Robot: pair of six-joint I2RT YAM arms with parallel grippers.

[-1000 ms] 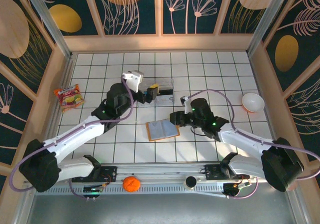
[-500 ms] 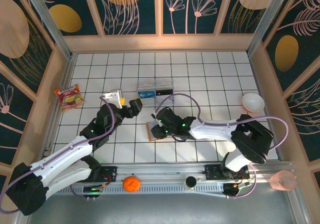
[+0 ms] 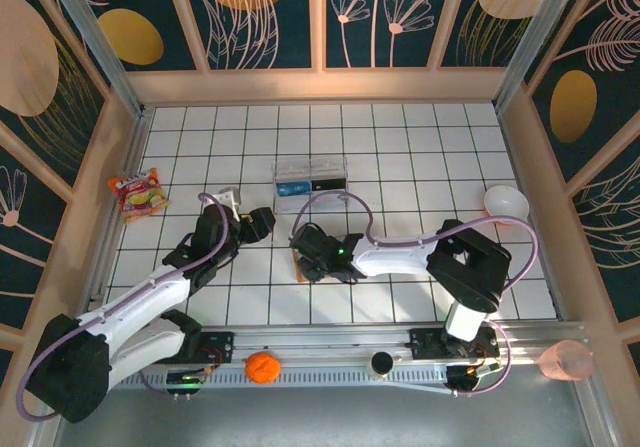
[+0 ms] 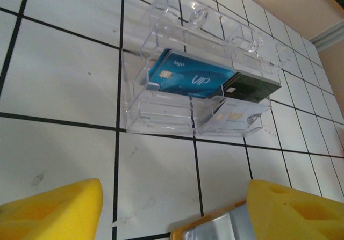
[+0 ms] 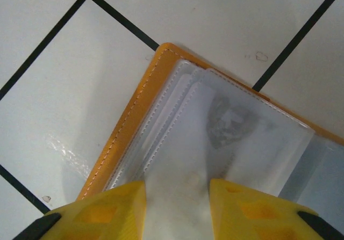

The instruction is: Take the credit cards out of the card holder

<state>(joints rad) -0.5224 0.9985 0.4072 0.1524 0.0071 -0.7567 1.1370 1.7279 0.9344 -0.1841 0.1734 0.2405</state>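
The card holder (image 5: 134, 116) lies open on the white tiled desk (image 3: 400, 147), just in front of the middle. Its orange edge frames a stack of clear plastic sleeves (image 5: 252, 138). Something grey shows dimly through one sleeve, but I cannot tell what it is. The right gripper (image 5: 177, 189) sits low over these sleeves. Its yellow fingers (image 5: 102, 210) stand a little apart, with the sleeve stack showing in the gap, so the jaws are open and pinch nothing.

From above, the right gripper (image 3: 312, 259) covers most of the card holder (image 3: 300, 265). The left gripper (image 3: 262, 220) hangs just to its left. In the left wrist view the left gripper (image 4: 174, 189) has its jaws wide open and empty, with a corner of the card holder (image 4: 207, 230) between them at the bottom edge.

Farther back stands a clear plastic box (image 4: 161, 41). It holds a blue card (image 4: 188, 79), a dark card (image 4: 252, 88) and a pale card (image 4: 236, 116).

A snack packet (image 3: 138, 192) lies at the far left and a white bowl (image 3: 505, 202) at the right. An orange (image 3: 262, 367) rests by the arm bases.
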